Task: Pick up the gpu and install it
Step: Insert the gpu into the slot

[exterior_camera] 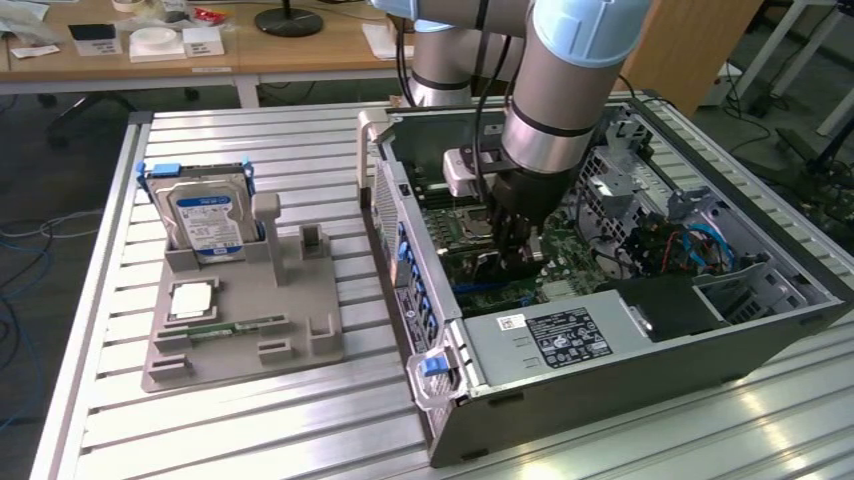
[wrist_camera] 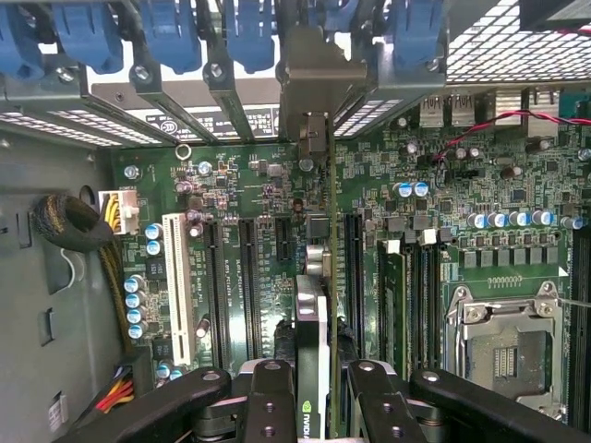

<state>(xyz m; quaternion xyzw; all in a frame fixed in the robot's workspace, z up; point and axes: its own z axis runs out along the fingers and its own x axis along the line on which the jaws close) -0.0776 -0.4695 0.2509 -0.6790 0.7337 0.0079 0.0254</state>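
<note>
The gpu (wrist_camera: 312, 337) stands on edge between my fingers (wrist_camera: 268, 406), thin side toward the wrist camera, a logo on its dark face. Its silver end bracket (wrist_camera: 314, 88) reaches the rear slot opening of the open computer case (exterior_camera: 400, 215). The card lies in line with the long black expansion slots (wrist_camera: 247, 277) of the green motherboard (wrist_camera: 416, 231); whether it is seated I cannot tell. My gripper (wrist_camera: 319, 411) is shut on the gpu. In the exterior view my gripper (exterior_camera: 514, 250) is low inside the case, over the motherboard.
Blue slot latches (wrist_camera: 175, 37) line the case's rear wall. A white slot (wrist_camera: 175, 286), the CPU socket (wrist_camera: 503, 341) and the power supply (exterior_camera: 567, 335) surround the card. To the exterior view's left, a grey fixture (exterior_camera: 307, 345) holds a hard drive (exterior_camera: 207, 215) and a RAM stick (exterior_camera: 240, 327).
</note>
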